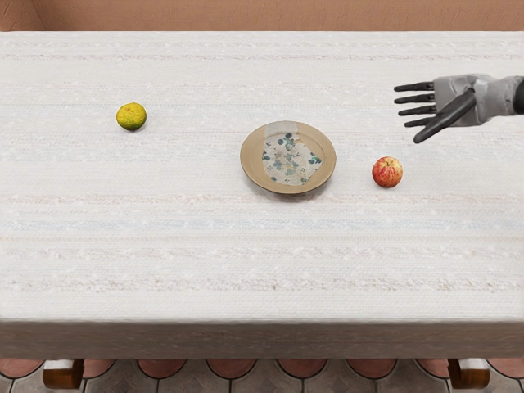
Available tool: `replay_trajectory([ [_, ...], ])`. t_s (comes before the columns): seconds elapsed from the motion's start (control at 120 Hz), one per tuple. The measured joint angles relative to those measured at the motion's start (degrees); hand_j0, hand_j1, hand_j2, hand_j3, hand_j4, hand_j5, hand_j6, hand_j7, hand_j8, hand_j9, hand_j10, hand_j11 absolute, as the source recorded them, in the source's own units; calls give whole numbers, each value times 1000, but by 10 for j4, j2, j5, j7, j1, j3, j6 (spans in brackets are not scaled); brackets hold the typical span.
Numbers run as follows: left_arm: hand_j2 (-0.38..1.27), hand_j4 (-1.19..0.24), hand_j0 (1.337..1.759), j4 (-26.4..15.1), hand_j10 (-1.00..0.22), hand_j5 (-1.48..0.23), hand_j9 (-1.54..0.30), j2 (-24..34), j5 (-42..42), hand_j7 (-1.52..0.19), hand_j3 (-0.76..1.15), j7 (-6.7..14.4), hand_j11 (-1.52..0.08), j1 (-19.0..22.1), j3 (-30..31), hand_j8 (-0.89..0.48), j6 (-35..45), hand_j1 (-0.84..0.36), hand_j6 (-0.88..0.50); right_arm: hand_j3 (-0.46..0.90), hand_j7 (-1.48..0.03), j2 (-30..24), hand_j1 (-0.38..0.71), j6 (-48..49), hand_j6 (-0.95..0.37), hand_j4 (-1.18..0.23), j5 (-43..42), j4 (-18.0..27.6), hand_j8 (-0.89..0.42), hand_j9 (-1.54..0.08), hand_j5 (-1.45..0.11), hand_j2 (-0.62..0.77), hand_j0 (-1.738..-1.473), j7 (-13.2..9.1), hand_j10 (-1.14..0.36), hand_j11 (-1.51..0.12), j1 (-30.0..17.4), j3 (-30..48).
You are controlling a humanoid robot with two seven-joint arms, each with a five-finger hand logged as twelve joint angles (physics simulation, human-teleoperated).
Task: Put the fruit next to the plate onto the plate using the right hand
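Red apple is seen on the desk just beside the plate, at its 3 o'clock, not touching. Right hand is held at approx. 1 o'clock of the apple, fingers spread, nothing gripped. Yellow-green citrus is set well apart, plate's 10 o'clock.

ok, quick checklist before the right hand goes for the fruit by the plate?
1. Right hand open, holding nothing: ok.
2. Apple lies free on the table, right of the plate: ok.
3. No fruit on the plate yet: ok.
4. Hand lined up over the apple: not ok, it shows offset to the upper right.
5. Hand height above the table: cannot tell, single view.
6. Yellow-green fruit far left, out of the path: ok.
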Motion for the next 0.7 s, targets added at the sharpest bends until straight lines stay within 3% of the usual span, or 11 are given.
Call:
replay_trajectory([
  [0.142, 1, -1, 1658, 0, -1, 0, 0, 0, 0, 0, 0, 0, 0, 0, 0, -1, 0, 349, -1, 0, 0, 4, -349, 0, 1, 0, -2, -2, 1, 0, 0, 0, -1658, 0, 1, 0, 0, -1],
  [0.2, 1, -1, 1658, 0, -1, 0, 0, 0, 0, 0, 0, 0, 0, 0, 0, -1, 0, 349, -1, 0, 0, 8, -349, 0, 1, 0, -30, -2, 1, 0, 0, 0, -1658, 0, 1, 0, 25, -27],
  [0.25, 1, -1, 1658, 0, -1, 0, 0, 0, 0, 0, 0, 0, 0, 0, 0, -1, 0, 349, -1, 0, 0, 17, -349, 0, 1, 0, -66, -1, 1, 0, 0, 0, -1658, 0, 1, 0, 77, -104],
  [0.325, 1, -1, 1658, 0, -1, 0, 0, 0, 0, 0, 0, 0, 0, 0, 0, -1, 0, 349, -1, 0, 0, 31, -349, 0, 0, 0, -97, 0, 0, 0, 0, 0, -1658, 0, 0, 0, 196, -250],
  [0.408, 1, -1, 1658, 0, -1, 0, 0, 0, 0, 0, 0, 0, 0, 0, 0, -1, 0, 349, -1, 0, 0, 102, -349, 0, 0, 0, -114, 0, 0, 0, 0, 0, -1658, 0, 0, 0, 311, -409],
  [0.483, 0, -1, 1658, 0, -1, 0, 0, 0, 0, 0, 0, 0, 0, 0, 0, -1, 0, 349, -1, 0, 0, 182, -349, -16, 0, -1, -119, -1, 0, 0, 0, 0, -1658, 0, 0, 0, 364, -516],
  [0.575, 0, -1, 1658, 0, -1, 0, 0, 0, 0, 0, 0, 0, 0, 0, 0, -1, 0, 349, -1, 0, 0, 260, -349, -67, -1, -1, -118, 0, -1, 0, 0, 0, -1658, 0, 0, 0, 374, -587],
  [0.7, 0, -1, 1658, 0, -1, 0, 0, 0, 0, 0, 0, 0, 0, 0, 0, -1, 0, 349, -1, 0, 0, 310, -349, -215, -2, -1, -121, 14, -1, 0, 0, 0, -1658, 0, -1, 0, 307, -620],
])
